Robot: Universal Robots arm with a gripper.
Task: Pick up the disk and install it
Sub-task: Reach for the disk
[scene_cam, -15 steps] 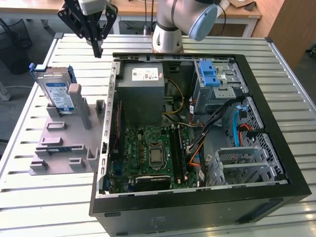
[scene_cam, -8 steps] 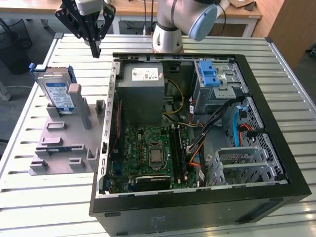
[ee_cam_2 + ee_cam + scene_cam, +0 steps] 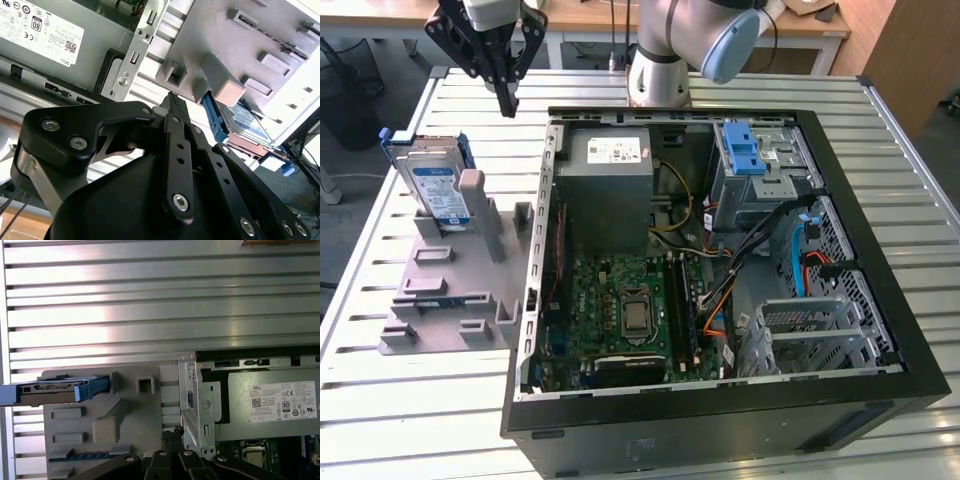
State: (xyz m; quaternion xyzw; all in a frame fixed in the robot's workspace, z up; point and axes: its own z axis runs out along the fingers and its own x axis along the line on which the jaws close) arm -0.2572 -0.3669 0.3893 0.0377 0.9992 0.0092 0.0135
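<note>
The disk is a flat silver-metal slab with a white-and-blue label and blue plastic rails along its edges. It stands on edge in a slot at the far end of a grey plastic holder. The holder is matte, blocky and studded with posts and pockets, and it lies on the exterior view's left of the open computer case. In the first wrist view the disk shows edge-on, a thin metal band framed in blue, and the picture's border cuts off one end. In the second wrist view a grey post of the holder and the black linkage cover part of the disk.

The gripper hangs above the slatted aluminium table, off the disk and higher than it, near the case's far corner. Its fingers point straight down. They are pressed together to a narrow ridged tip with nothing between them — the second wrist view shows this closely. The first wrist view has the same tip over the gap between the holder and the case wall.

The arm's pale base stands beyond the case, and its upper links run out of the exterior view. Inside the case are a grey metal power box, a green circuit board and a metal cage with a blue latch — its bay is hard to see into.
</note>
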